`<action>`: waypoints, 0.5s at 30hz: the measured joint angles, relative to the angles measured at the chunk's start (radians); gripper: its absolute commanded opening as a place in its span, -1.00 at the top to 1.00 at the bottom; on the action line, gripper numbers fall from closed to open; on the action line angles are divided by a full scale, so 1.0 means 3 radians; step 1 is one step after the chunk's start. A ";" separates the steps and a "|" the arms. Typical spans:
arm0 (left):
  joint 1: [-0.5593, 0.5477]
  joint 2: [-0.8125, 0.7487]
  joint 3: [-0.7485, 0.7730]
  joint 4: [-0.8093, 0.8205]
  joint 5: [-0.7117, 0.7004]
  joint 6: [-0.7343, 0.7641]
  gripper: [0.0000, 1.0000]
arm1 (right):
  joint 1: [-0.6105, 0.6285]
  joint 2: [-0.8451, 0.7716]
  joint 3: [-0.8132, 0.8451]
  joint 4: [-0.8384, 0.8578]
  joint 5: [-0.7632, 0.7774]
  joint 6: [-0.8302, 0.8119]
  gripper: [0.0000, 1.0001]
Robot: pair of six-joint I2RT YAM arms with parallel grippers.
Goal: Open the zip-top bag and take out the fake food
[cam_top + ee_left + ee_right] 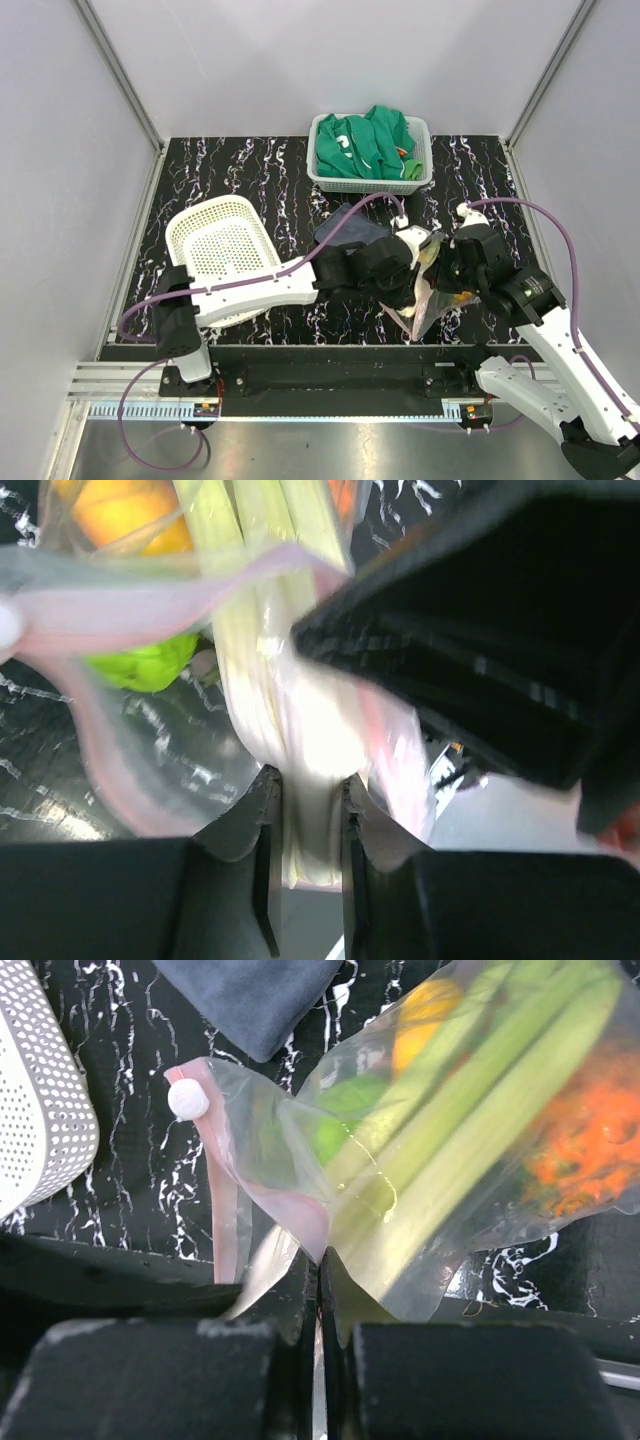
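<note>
My left gripper (305, 825) pinches the pale end of the leek (290, 730), whose length runs straight away into the bag (265, 1150). My right gripper (320, 1285), fully closed, holds the bag's edge mid-table.

Bright even light, sharp top view, left wrist close-up partly blurred, overexposed

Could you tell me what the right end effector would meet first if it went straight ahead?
The zip-top bag, whose edge its jaws pinch; just behind the plastic, probably the pale green leek, though depth is unclear.
</note>
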 measured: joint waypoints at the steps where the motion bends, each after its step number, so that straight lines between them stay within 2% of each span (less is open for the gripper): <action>1: 0.0008 -0.0042 -0.0013 -0.0050 0.0019 0.0013 1.00 | 0.0000 0.0001 0.0000 -0.0001 0.0023 0.0001 1.00; 6: 0.0009 -0.0496 -0.0284 -0.0272 0.0061 0.0109 1.00 | 0.0000 0.0009 0.0000 0.0001 0.0080 0.0004 1.00; 15: 0.0018 -0.1803 -0.0987 -0.0548 0.0298 0.0206 1.00 | 0.0000 0.0130 0.0000 -0.0003 0.0247 0.0038 1.00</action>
